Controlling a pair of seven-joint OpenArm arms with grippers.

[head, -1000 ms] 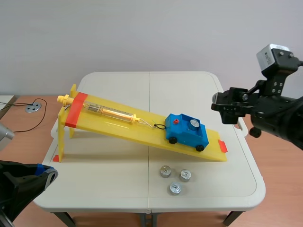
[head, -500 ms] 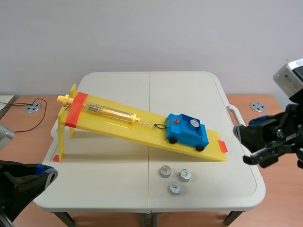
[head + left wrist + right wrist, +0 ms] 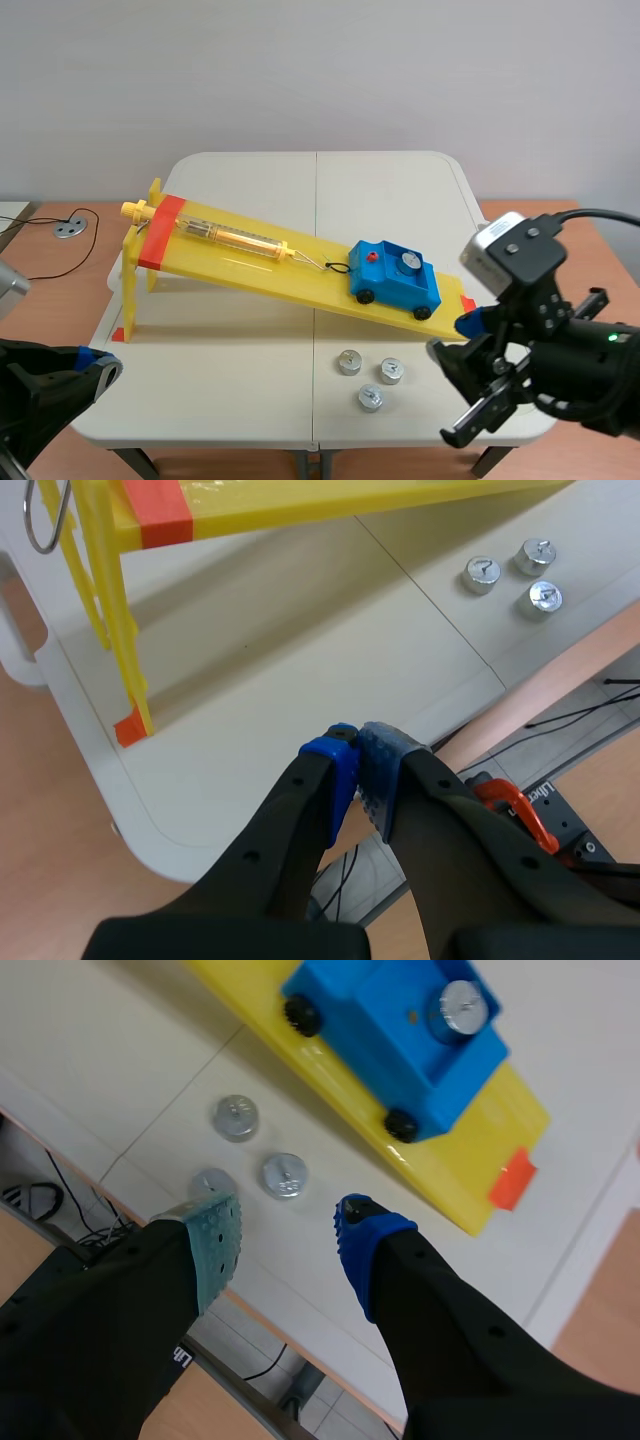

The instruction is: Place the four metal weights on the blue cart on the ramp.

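The blue cart (image 3: 395, 280) sits low on the yellow ramp (image 3: 250, 262), hooked to a spring scale, with one metal weight (image 3: 407, 263) in its tray. Three more weights (image 3: 348, 362) (image 3: 390, 371) (image 3: 370, 399) lie on the table in front of the ramp. My right gripper (image 3: 457, 378) hangs open just right of them. In the right wrist view the right gripper (image 3: 288, 1235) stands open above the weights (image 3: 284, 1174) (image 3: 236, 1117), one weight (image 3: 203, 1182) partly behind a finger; the cart (image 3: 400, 1035) is ahead. My left gripper (image 3: 355, 770) is shut on nothing, low off the table's front left corner.
The ramp's raised end rests on a yellow stand (image 3: 135, 280) at the table's left. The white table's front edge (image 3: 300, 440) runs close under both grippers. Cables and a floor plate (image 3: 68, 228) lie on the wooden floor to the left.
My right arm has swung down from high at the right to low at the table's front right, close to the three loose weights. The left arm, cart and weights have not moved.
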